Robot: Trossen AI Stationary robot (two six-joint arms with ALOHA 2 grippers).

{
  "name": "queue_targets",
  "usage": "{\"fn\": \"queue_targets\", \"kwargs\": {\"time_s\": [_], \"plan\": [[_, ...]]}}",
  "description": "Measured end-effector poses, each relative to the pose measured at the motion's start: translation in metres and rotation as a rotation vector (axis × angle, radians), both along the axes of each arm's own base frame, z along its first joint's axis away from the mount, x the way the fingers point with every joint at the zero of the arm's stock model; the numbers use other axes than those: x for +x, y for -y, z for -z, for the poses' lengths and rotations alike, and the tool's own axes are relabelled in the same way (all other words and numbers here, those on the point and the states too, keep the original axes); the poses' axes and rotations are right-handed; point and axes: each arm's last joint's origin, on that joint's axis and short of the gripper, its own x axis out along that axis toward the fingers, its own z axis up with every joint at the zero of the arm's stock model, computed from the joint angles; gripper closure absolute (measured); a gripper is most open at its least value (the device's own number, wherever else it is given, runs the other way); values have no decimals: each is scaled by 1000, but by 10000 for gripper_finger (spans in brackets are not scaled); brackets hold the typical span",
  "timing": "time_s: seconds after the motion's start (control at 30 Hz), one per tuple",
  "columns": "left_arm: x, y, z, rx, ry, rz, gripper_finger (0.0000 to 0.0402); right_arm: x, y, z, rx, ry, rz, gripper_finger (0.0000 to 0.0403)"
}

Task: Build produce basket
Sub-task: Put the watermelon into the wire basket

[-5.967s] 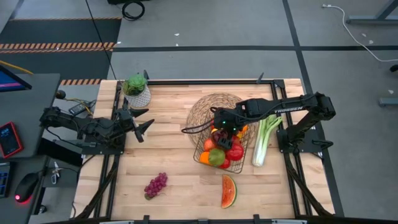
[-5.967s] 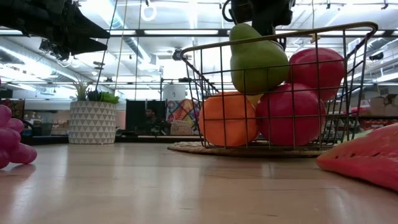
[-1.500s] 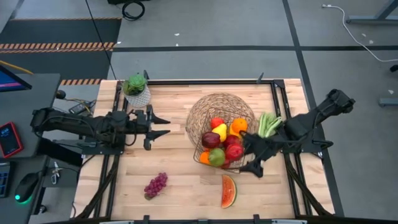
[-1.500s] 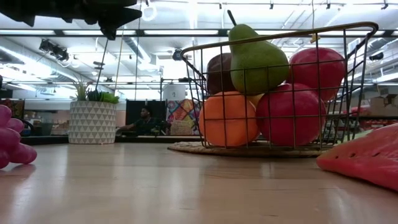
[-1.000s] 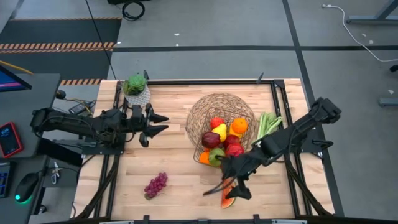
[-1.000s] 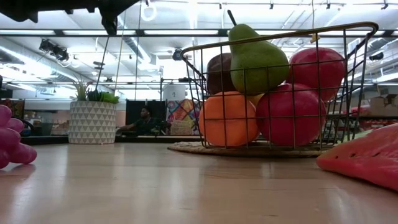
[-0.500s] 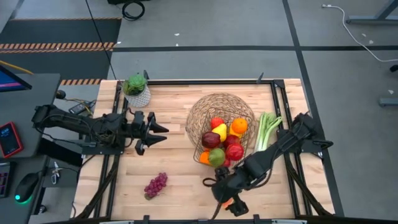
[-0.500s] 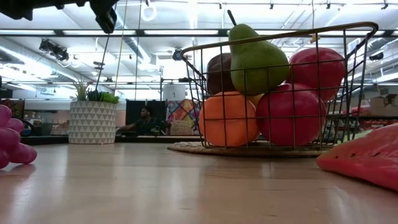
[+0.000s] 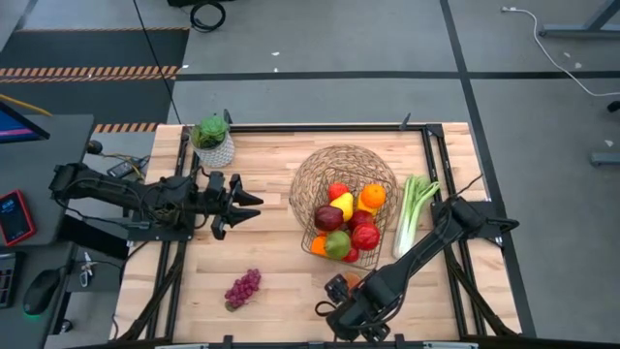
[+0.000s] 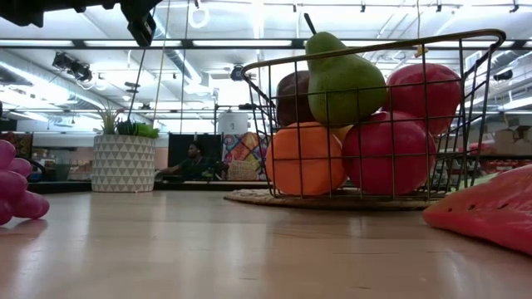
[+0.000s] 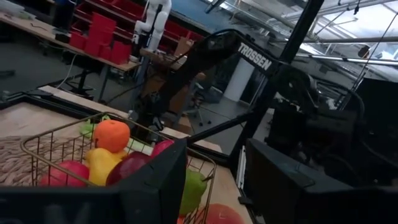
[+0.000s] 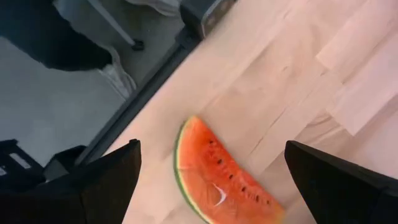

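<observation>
Lowered right hand [image 12: 211, 171] now hovers spread above watermelon slice [image 12: 217, 177].

The wire basket [image 9: 341, 215] holds 2 red apples, 2 oranges, a pear [image 10: 342, 79] (stem up). Grapes [image 9: 242, 288], watermelon slice [image 12: 221, 180] and celery [image 9: 411, 213] lie outside on the table.
</observation>
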Motion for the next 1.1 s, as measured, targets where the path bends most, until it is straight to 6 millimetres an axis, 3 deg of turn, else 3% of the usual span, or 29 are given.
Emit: {"fn": "queue_targets", "kwargs": {"time_s": [0.2,0.6,0.8,0.9,1.1], "plan": [[0,0,0,0,0,1,230,2,2,14,21,-77,66,4],[0,0,0,2,0,1,230,8,13,15,54,-136,257,4],[0,0,0,2,0,0,230,14,21,15,26,-106,259,4],[0,0,0,2,0,0,230,13,24,16,2,-106,191,4],[0,0,0,2,0,0,230,-3,1,19,-125,25,-206,4]]}}
